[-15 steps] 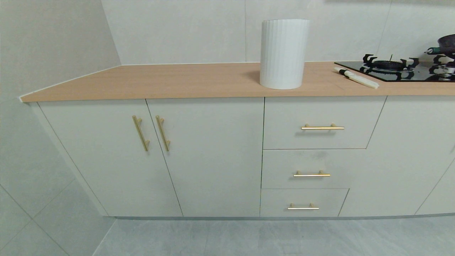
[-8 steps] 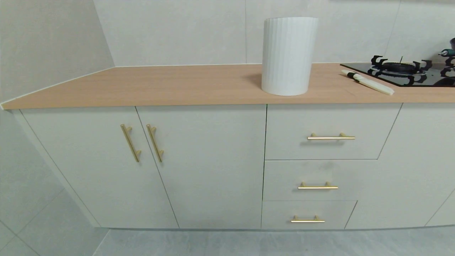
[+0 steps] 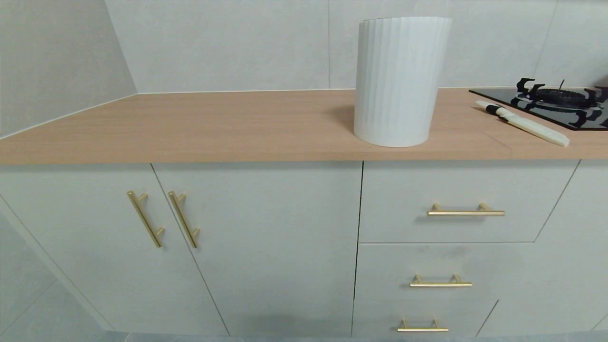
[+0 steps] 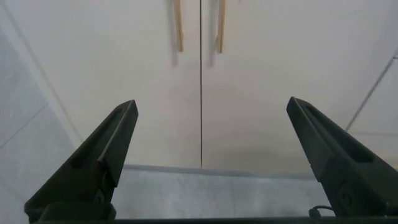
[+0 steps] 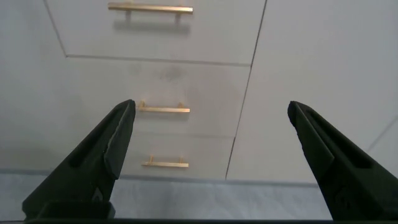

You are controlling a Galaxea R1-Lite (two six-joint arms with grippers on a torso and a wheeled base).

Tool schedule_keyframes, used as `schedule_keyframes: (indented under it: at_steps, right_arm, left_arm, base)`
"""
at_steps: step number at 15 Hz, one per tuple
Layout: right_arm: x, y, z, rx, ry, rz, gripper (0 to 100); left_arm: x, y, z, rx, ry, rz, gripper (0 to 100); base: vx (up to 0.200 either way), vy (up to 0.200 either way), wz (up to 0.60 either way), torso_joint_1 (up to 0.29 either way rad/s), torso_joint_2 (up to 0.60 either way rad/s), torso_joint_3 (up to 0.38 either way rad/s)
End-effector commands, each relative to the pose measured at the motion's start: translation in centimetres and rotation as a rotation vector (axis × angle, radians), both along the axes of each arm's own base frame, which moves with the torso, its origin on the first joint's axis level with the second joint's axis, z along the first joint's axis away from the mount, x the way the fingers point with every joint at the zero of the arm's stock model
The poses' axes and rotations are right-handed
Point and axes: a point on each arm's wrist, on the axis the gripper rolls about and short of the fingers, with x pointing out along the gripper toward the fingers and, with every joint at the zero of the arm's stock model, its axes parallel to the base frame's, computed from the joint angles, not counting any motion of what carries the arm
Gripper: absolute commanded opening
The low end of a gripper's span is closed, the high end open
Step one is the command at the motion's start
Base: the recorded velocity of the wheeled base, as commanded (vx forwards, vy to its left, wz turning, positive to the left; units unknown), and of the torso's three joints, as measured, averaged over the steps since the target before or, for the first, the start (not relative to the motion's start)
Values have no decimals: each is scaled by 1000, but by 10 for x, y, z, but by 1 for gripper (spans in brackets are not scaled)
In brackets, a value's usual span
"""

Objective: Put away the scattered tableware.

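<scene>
1. While the left gripper [image 4: 211, 106] and right gripper [image 5: 211, 104] hang spread and empty, a cream knife [image 3: 522, 122] lies near the countertop's [image 3: 213, 123] right edge, beside the hob [image 3: 560, 102].
2. Likely light, stiff and slick; pinch across its middle.

The left gripper [image 4: 211, 104] hung low before a pair of pale cabinet doors [image 4: 261, 93], its two dark jaws spread wide with nothing between them. Taking the jaws' heading as twelve o'clock, the thin seam [image 4: 201, 93] between the doors ran almost dead ahead at twelve. Two slim brass handles [image 4: 178, 25] stood upright just beside that seam, one at about eleven o'clock and the other handle [image 4: 219, 25] at about one, near each other but apart. Grey floor [image 4: 211, 190] lay under the jaws and met the foot of the doors. A pale tiled wall [image 4: 22, 81] stood off at about ten o'clock.
</scene>
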Motion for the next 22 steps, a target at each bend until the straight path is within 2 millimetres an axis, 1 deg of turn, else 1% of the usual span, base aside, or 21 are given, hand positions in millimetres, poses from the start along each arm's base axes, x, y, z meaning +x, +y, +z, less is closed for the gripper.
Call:
schedule_keyframes:
  at_steps: [1,6,13,21,22]
  right_arm:
    - [0,0,0,0,3,0,100]
    - [0,0,0,0,3,0,100]
    - [0,0,0,1,3,0,100]
    - [0,0,0,0,3,0,100]
    - [0,0,0,1,3,0,100]
  left_arm:
    - [0,0,0,0,0,0,100]
    - [0,0,0,0,0,0,100]
    - [0,0,0,0,0,0,100]
    - [0,0,0,-2,0,0,100]
    - [0,0,0,-2,0,0,100]
  base:
    - [200,0,0,-2,-2,7]
    - [200,0,0,4,2,2]
    - [0,0,0,0,0,0]
    - [0,-200,0,1,3,1]
    - [0,0,0,0,0,0]
